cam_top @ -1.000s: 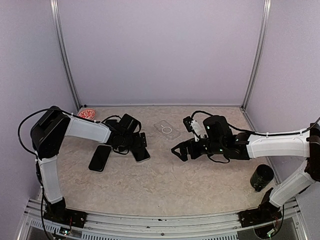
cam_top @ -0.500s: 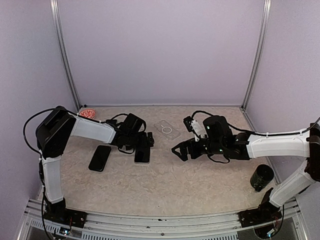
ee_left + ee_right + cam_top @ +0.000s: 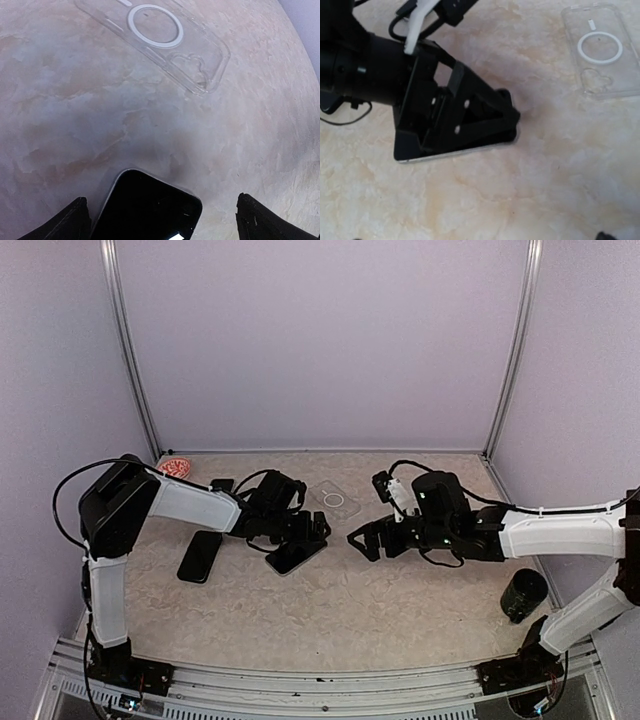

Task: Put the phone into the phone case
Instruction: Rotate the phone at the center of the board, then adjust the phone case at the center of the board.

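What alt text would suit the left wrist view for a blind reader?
A black phone lies flat on the table between the left arm's wide-open fingers. Farther off, apart from it, rests a clear phone case with a white ring.

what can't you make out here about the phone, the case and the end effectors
phone: left wrist view, the bottom edge cuts most of it off; right wrist view, the left end effector covers most of it.
whether its fingers touch the phone: no view settles it.
right end effector: right wrist view, fingers barely show at the bottom edge.
phone case: top view, clear and small, rim faint.
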### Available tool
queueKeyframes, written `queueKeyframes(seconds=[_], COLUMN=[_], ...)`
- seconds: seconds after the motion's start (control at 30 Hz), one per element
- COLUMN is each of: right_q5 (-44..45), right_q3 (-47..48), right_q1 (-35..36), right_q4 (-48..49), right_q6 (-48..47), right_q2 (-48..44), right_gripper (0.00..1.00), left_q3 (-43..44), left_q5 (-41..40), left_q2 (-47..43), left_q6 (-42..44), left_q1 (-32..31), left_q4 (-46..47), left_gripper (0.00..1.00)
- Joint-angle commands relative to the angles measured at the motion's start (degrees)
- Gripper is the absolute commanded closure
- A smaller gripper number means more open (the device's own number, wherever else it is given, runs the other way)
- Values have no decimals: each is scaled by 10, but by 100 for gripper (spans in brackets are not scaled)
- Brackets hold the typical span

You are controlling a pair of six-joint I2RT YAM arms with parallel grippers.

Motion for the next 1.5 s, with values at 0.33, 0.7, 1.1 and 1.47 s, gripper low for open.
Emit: queueKeyframes(seconds=[0.33,0.7,1.1,1.47], right_q5=[30,35,53,126], right_q3=[-51,-63,-50,49], right_q1=[-15,-21,-30,-56], right_q4=[36,38,18,-43], right_q6=[-7,-2,-2,-11], right_q2=[-101,-114,-89,18], right_gripper=[0,0,0,0], left_q3=[25,14,-111,-229], left_q5=[127,152,20,5], left_q2=[33,26,-162,-256], left_q6=[38,45,-17,-27], left_q1=[-33,-42,2,0], left_q4=[36,71,168,187], left_gripper=[1,1,1,1])
